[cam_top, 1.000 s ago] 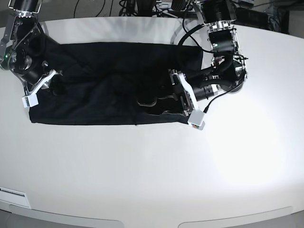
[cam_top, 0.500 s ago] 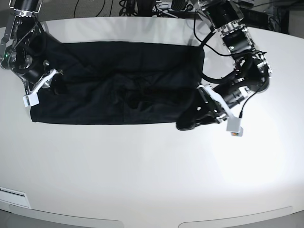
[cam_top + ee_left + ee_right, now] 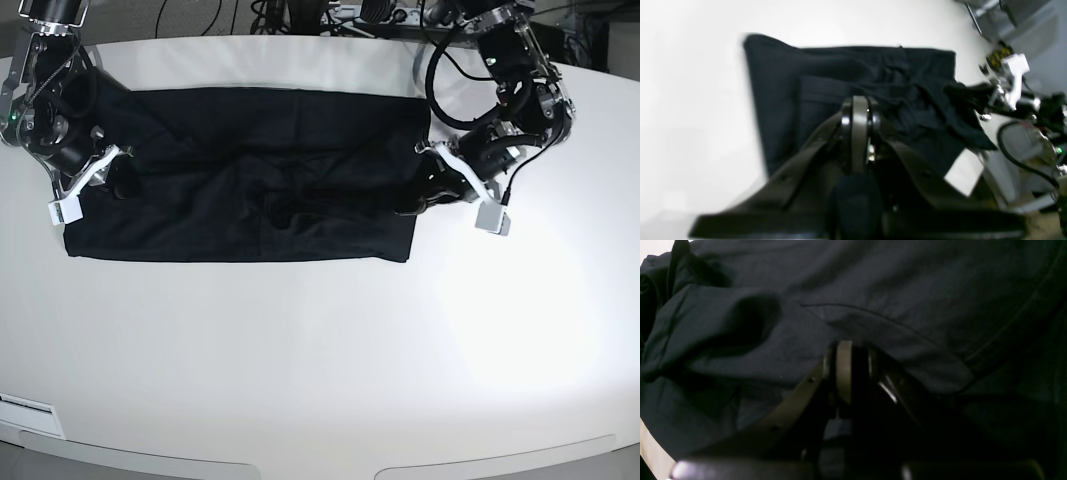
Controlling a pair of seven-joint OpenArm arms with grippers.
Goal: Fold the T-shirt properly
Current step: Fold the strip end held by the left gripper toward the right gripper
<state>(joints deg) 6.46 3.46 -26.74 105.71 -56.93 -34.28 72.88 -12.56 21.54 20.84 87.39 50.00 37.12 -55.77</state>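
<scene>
The black T-shirt [image 3: 250, 170] lies spread as a wide band across the far half of the white table [image 3: 320, 350]. My left gripper [image 3: 414, 198] is at the shirt's right edge. In the left wrist view that left gripper [image 3: 858, 100] has its fingers [image 3: 853, 133] pressed together, with dark cloth bunched low between them and the T-shirt [image 3: 780, 100] beyond. My right gripper [image 3: 116, 180] sits on the shirt's left edge. The right wrist view shows this right gripper [image 3: 853, 346] nearly closed under a fold of the T-shirt [image 3: 873, 290].
Cables and equipment [image 3: 330, 12] crowd the far side behind the table. A white label [image 3: 25, 405] sits by the front left rim. In the left wrist view the other arm [image 3: 1013, 86] shows at the right, with shirt cloth lifted up to it.
My left gripper moved open from the shirt's right part out toward the front right, then swung back to the right edge and closed. The shirt's right side now lies flatter. The right arm stayed put.
</scene>
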